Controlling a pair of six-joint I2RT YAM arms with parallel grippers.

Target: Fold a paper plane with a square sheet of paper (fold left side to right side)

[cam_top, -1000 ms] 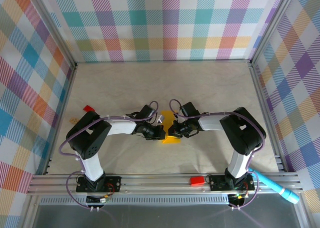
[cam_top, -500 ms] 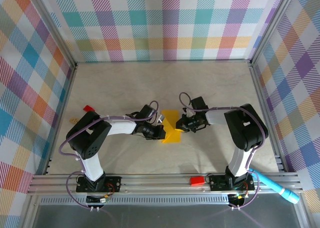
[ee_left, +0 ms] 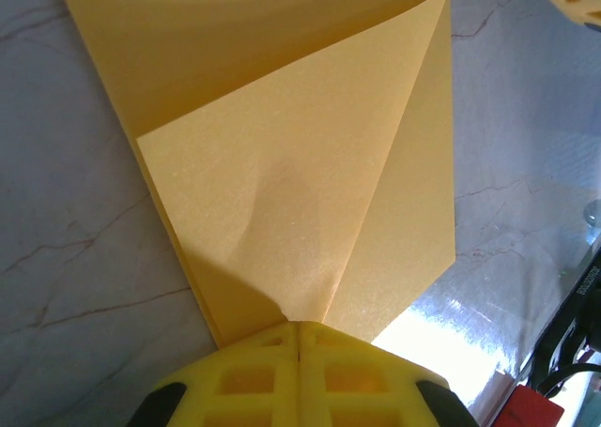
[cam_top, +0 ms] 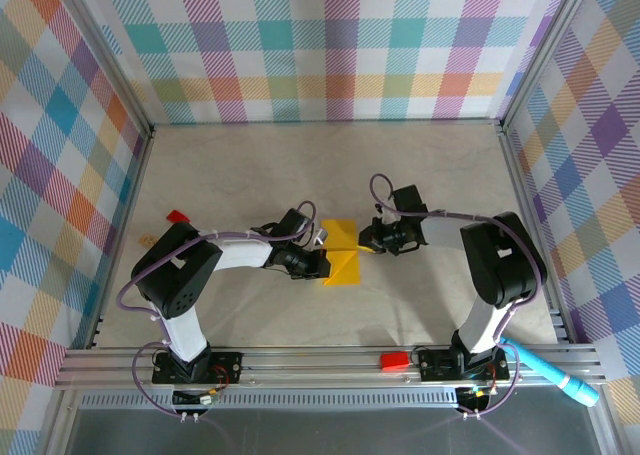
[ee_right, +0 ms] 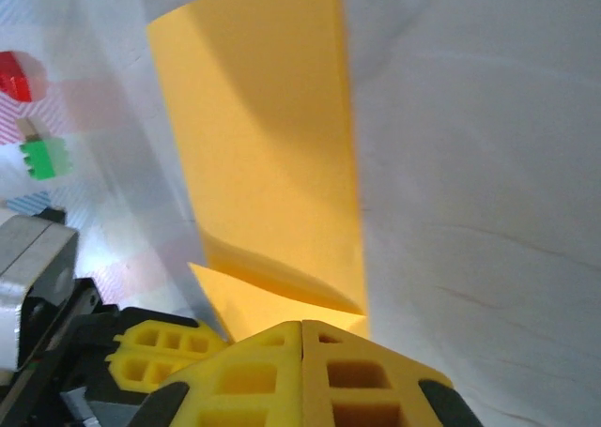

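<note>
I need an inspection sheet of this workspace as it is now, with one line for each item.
Surface: pale marbled table, flat.
Job's things: yellow-orange sheet of paper at the centre, partly folded, with diagonal creases.
Clutter: red block at the left; second red block on the front rail; light blue cylinder at the near right.
Grippers: left gripper and right gripper both shut, tips at the paper's edges.
Cables: purple cables loop along both arms.
Surroundings: plaid walls on three sides.
</note>
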